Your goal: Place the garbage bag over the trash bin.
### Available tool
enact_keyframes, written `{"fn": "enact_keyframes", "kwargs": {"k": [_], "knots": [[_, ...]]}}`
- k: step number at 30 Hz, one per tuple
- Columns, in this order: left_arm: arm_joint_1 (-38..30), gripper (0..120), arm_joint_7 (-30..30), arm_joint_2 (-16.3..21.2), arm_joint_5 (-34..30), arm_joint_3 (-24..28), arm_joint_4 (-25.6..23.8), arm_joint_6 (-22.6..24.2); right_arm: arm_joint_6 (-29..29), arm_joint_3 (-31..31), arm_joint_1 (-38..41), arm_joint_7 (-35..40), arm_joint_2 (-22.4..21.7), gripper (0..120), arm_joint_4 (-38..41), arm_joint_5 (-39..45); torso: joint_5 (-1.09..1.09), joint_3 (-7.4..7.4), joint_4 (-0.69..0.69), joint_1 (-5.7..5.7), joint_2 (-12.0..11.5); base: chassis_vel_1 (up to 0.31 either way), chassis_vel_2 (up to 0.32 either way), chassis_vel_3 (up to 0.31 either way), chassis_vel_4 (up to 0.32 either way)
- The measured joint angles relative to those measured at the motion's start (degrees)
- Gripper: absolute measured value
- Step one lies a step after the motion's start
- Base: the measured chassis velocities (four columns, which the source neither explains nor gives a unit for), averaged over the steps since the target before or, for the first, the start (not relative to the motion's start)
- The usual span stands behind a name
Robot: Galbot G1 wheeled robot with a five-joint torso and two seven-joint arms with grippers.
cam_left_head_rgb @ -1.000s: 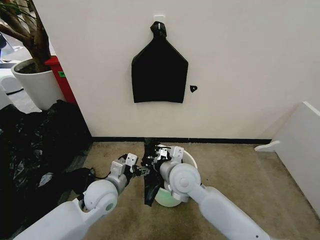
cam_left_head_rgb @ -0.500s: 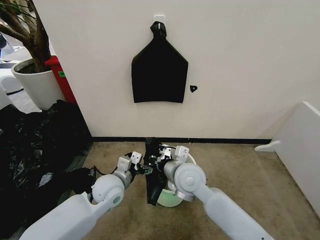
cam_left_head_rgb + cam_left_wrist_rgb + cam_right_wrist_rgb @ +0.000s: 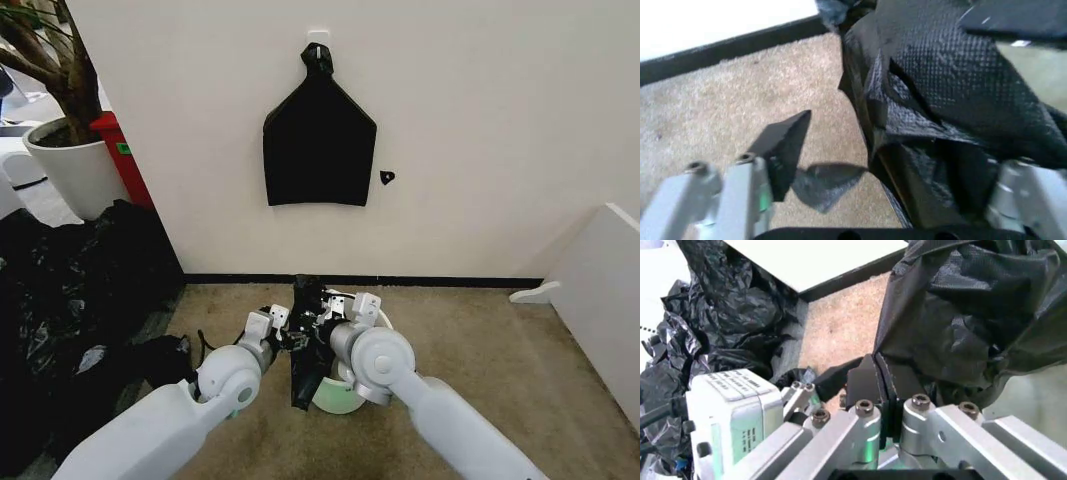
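- Head view: I see the trash bin [image 3: 345, 392], white with a green tint low down, standing on the carpet [image 3: 480, 370] close to the wall [image 3: 480, 130]. The garbage bag [image 3: 303, 345] hangs in a wrinkled black strip at the bin's left side, its top held up between my two arms. My left gripper [image 3: 290, 338] and right gripper [image 3: 318, 312] both sit at the bag's upper part, just beside each other.
- Head view, surroundings: a flat black bundle [image 3: 318, 140] hangs on the wall; a heap of black sheeting [image 3: 70, 300] lies to the left.
- Left wrist view: my left gripper [image 3: 900, 165] has its fingers spread wide; one dark fingertip [image 3: 783, 145] stands clear over carpet, and the bag [image 3: 953, 105] fills the gap towards the other finger.
- Right wrist view: my right gripper [image 3: 881, 377] has its pads pressed together, pinching the bag [image 3: 967, 315] at its lower edge.
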Motion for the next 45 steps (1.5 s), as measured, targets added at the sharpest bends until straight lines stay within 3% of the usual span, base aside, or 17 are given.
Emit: {"fn": "enact_keyframes", "kwargs": {"k": [4, 18, 39, 43, 45], "knots": [[-0.5, 52, -4.5, -1.0, -4.6, 0.1, 0.0, 2.0, 0.0, 0.3, -0.2, -0.2, -0.5, 0, 0.1, 0.0, 0.0, 0.0, 0.0, 0.0, 0.0, 0.0, 0.0, 0.0, 0.0], [-2.0, 7, -10.4, -3.8, -12.1, 1.4, 1.6, 3.1, 0.1, 1.9, -2.0, -0.9, -2.2, 0, 1.2, 0.0, -0.01, -0.01, -0.01, -0.01, 0.0, 0.0, 0.0, 0.0, 0.0], [-2.3, 6, -13.8, -6.1, -12.3, 2.6, 2.9, 1.7, -0.1, 6.0, -2.9, -1.5, -4.3, 0, 3.5, -0.1, 0.01, 0.0, 0.0, 0.0, 0.0, 0.0, 0.0, 0.0, 0.0], [-2.2, 6, -13.5, -5.9, -11.5, 2.8, 2.9, 1.6, -0.5, 6.6, -0.1, 2.2, -4.5, 10, 5.2, 4.8, 0.0, 0.0, 0.0, 0.0, 0.0, 0.0, 0.0, 0.0, 0.0], [-2.2, 6, -13.1, -5.8, -10.6, 3.1, 2.9, 1.5, -1.5, 6.3, 3.4, 7.4, -4.2, 19, 5.4, 12.1, -0.01, 0.0, 0.0, 0.0, 0.0, 0.0, 0.0, 0.0, 0.0]]}}
